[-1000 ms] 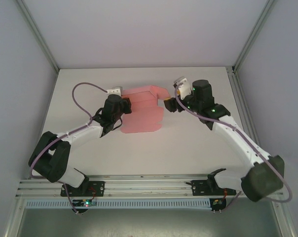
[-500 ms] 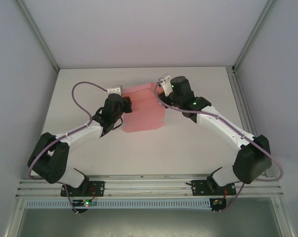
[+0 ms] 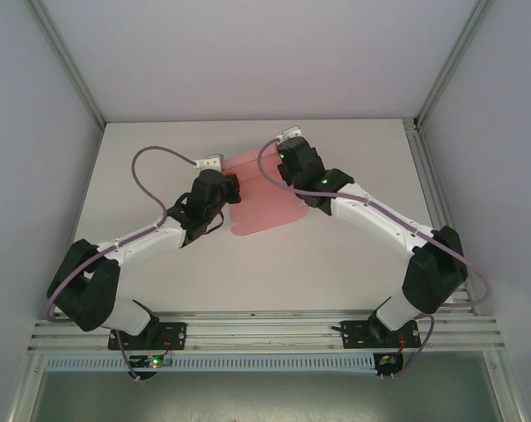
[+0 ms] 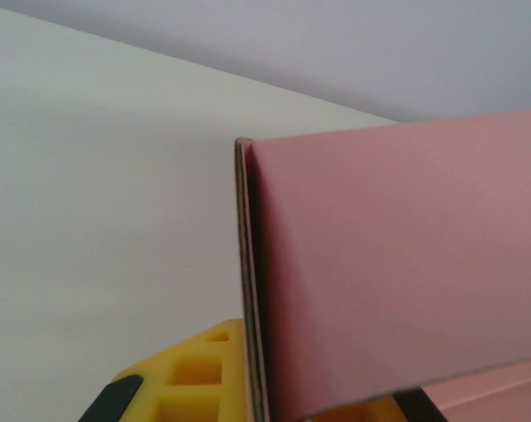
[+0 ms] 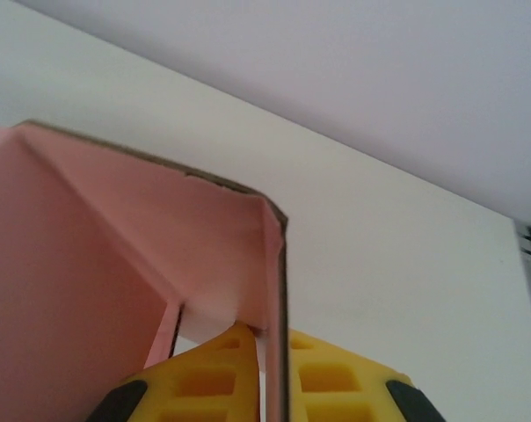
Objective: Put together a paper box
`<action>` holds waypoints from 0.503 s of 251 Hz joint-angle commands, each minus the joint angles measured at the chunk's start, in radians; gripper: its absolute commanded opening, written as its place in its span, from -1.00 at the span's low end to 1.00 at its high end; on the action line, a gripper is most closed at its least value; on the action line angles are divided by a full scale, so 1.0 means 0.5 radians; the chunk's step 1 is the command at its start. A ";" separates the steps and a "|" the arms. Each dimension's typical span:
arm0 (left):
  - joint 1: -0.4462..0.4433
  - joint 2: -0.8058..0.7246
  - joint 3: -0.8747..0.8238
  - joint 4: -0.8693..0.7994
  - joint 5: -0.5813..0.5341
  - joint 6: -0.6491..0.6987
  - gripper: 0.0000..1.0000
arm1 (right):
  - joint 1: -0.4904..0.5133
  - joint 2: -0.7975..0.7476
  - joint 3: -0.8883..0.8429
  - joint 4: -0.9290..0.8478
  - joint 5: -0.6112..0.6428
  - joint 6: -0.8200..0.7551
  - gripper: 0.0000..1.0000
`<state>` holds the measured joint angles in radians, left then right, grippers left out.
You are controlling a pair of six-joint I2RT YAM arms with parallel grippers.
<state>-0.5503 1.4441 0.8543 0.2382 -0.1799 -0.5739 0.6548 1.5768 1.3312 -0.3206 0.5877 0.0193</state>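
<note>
You have one paper box (image 3: pixel 267 209) here. It is pale pink card, partly folded, with some flaps up and some flat. It is held up above the white tabletop (image 3: pixel 336 264), a bit behind the middle, right between your two arms.

Your left arm (image 3: pixel 142 236) reaches in from the left and meets the left side of the paper box. In the left wrist view, one pink wall stands up. Its thin edge runs down between the yellow pads of the left fingers (image 4: pixel 195 376). These fingers are closed tight on that wall.

Your right arm (image 3: pixel 371 220) reaches in from the right and meets the back right part of the paper box. In the right wrist view, a folded pink wall bends over at the top and shows a brown cut edge. Its thin side goes down between the two yellow pads of the right fingers (image 5: pixel 336 380). These fingers are pinched closed on the card too.

So count one box, two arms and two sets of fingers, each gripping the box. One metal rail (image 3: pixel 265 330) runs along the near edge, and both arms are bolted to it.
</note>
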 commanded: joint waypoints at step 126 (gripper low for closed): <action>0.030 -0.007 0.049 -0.049 -0.128 0.131 -1.00 | -0.258 -0.675 -0.348 0.046 -1.003 -0.197 0.21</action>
<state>-0.5495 1.4437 0.8558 0.2073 -0.2485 -0.5552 0.5770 1.3594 1.2026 -0.2993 0.2279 -0.0628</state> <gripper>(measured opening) 0.098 0.577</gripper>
